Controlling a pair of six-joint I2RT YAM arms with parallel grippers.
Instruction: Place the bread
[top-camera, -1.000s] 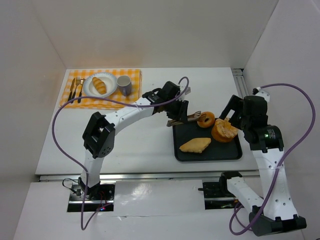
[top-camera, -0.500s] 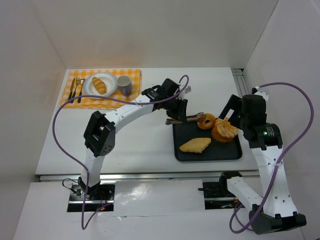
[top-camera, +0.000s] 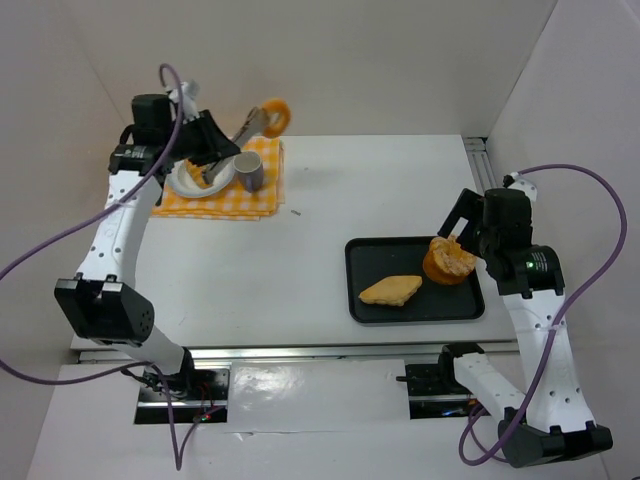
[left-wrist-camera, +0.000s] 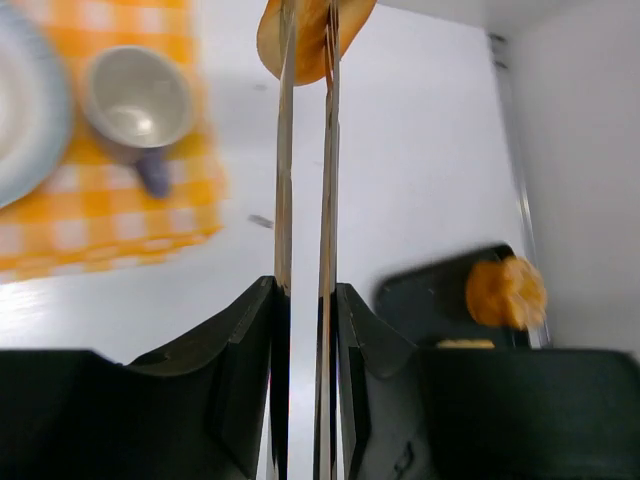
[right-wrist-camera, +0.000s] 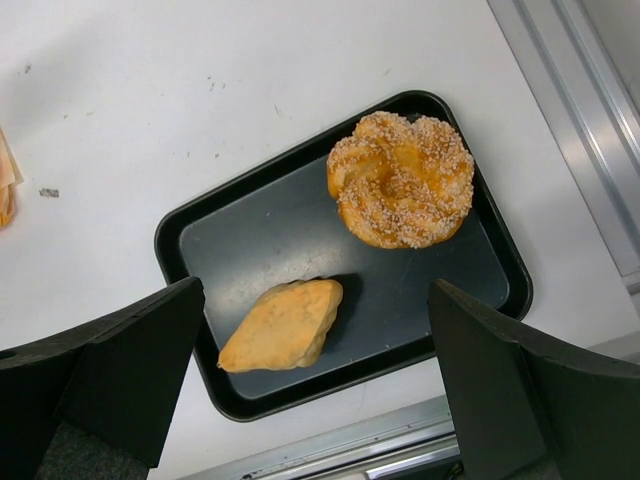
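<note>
The left fingers (left-wrist-camera: 245, 345) are set narrow and clamped on a pair of metal tongs (left-wrist-camera: 283, 180). The two blades run nearly parallel out of the grip, with only a slim gap between them. At the tips, the tongs pinch a ring-shaped bread (top-camera: 275, 115), golden brown and hanging on edge. It's high off the bench (top-camera: 330, 200); from the top camera it shows against the back wall, just beyond the right end of the orange checked cloth (top-camera: 255, 195).

Down on that cloth stands a grey mug (top-camera: 248, 172), upright, handle toward the near side. Just left of it is a white plate (left-wrist-camera: 20, 120), largely hidden under the raised left arm.

Over on the right, the right fingers (right-wrist-camera: 110, 370) are spread wide and hold nothing, hovering above the black tray (top-camera: 415, 310). Two pieces sit in the tray. A round sesame-crusted bun (right-wrist-camera: 402, 180) lies in the far right corner, and a flat diamond-shaped pastry (right-wrist-camera: 283, 325) lies nearer the middle, close to the front rim. The two are apart, not touching. The tray lies flat on the white bench, well away from the cloth.
</note>
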